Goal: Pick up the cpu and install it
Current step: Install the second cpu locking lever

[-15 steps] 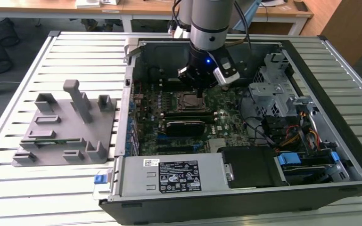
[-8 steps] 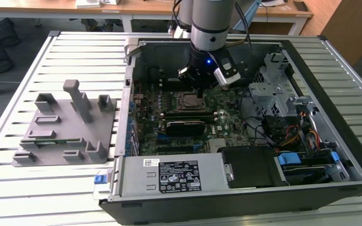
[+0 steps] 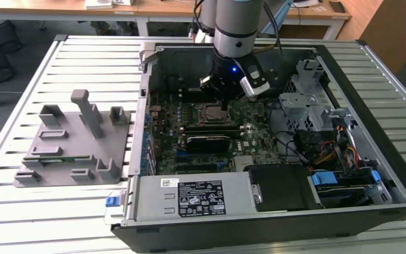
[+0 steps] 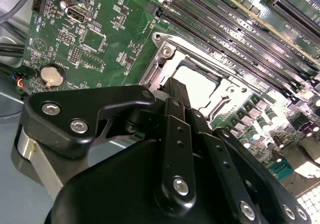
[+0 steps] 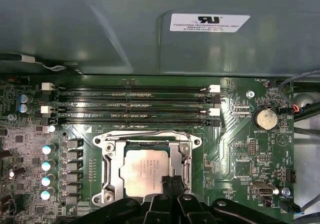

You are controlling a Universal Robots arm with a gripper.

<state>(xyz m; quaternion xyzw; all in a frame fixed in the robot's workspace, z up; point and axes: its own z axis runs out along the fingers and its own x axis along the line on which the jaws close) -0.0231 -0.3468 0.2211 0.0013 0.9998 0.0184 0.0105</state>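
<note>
Support: slatted metal table (image 3: pixel 83 58), pale grey, ribs running across its top. Resting directly on it: open black computer case (image 3: pixel 372 159), lying on its side; grey moulded fixture block (image 3: pixel 72 153) with upright posts, at the exterior view's left, just beside the case.

First wrist view: cpu (image 5: pixel 141 171) lies flat inside the socket frame (image 5: pixel 145 169) on the green motherboard (image 5: pixel 235 149), silvery top up. Gripper (image 5: pixel 170 181) fingertips meet at the chip's edge, pressed together, nothing between them. Four memory slots (image 5: pixel 132 104) run beside the socket. Coin battery (image 5: pixel 265 118) sits well apart.
</note>
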